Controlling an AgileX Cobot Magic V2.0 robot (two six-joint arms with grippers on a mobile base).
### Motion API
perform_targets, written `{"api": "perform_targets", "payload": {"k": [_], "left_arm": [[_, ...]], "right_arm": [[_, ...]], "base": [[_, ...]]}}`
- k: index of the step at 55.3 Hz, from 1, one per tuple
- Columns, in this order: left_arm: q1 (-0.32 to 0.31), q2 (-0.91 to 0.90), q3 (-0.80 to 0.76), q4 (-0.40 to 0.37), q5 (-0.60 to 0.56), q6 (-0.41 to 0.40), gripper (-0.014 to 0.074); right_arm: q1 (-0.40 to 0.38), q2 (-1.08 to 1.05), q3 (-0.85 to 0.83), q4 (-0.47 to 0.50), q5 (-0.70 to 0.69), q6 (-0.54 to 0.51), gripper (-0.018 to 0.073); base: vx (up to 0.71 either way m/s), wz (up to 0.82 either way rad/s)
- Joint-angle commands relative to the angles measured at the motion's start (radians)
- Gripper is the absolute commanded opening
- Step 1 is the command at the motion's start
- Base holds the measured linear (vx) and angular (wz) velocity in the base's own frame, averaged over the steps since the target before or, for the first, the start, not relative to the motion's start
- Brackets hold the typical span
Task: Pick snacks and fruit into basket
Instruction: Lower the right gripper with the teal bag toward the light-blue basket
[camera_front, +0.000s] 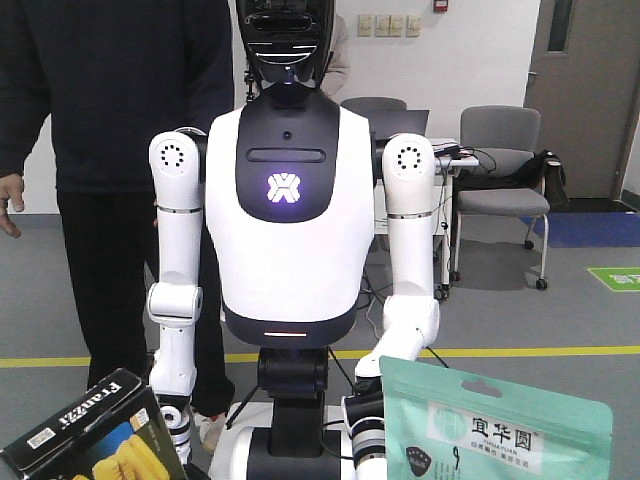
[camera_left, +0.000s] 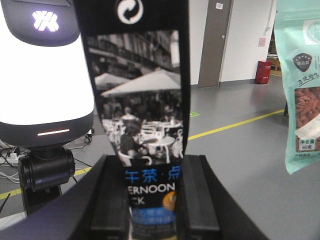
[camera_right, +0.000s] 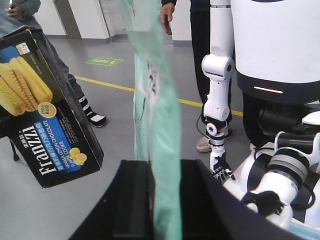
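Two snacks are held up in the air. The black box with yellow pieces (camera_left: 140, 100) stands upright between the fingers of my left gripper (camera_left: 152, 167), which is shut on its lower end. It also shows in the front view (camera_front: 90, 430) and the right wrist view (camera_right: 42, 110). The mint-green pouch (camera_right: 157, 125) hangs edge-on in my right gripper (camera_right: 165, 172), which is shut on it. The pouch also appears at the lower right of the front view (camera_front: 500, 430) and, with its window of red berries, in the left wrist view (camera_left: 300, 90). The fruit is out of view, and only the basket's rim shows, at the lower right of the right wrist view.
A white humanoid robot (camera_front: 290, 180) stands directly in front, close to both held snacks. A person in dark clothes (camera_front: 100, 150) stands at the left of the front view. Grey chairs (camera_front: 500, 170) are behind. A yellow line (camera_front: 520, 352) crosses the grey floor.
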Motion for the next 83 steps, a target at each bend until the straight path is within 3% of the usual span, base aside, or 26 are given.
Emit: {"api": "perform_targets", "payload": {"k": [1, 45, 61, 83], "left_arm": [[-0.005, -0.007, -0.025, -0.027, -0.092, -0.001, 0.0], [-0.005, -0.007, -0.025, -0.027, -0.092, -0.001, 0.0], [-0.005, -0.007, -0.025, -0.027, -0.092, -0.001, 0.0], [-0.005, -0.007, -0.025, -0.027, -0.092, -0.001, 0.0]], "right_arm": [[-0.001, -0.008, -0.033, 0.062, -0.02, -0.011, -0.0009], [-0.001, -0.008, -0.033, 0.064, -0.045, -0.007, -0.0009], [-0.001, -0.008, -0.033, 0.18, -0.086, 0.002, -0.0009], [-0.001, -0.005, -0.033, 0.283, -0.166, -0.103, -0.0009]], "base": [[0.0, 0.0], [0.0, 0.0], [0.0, 0.0], [0.0, 0.0]]}}
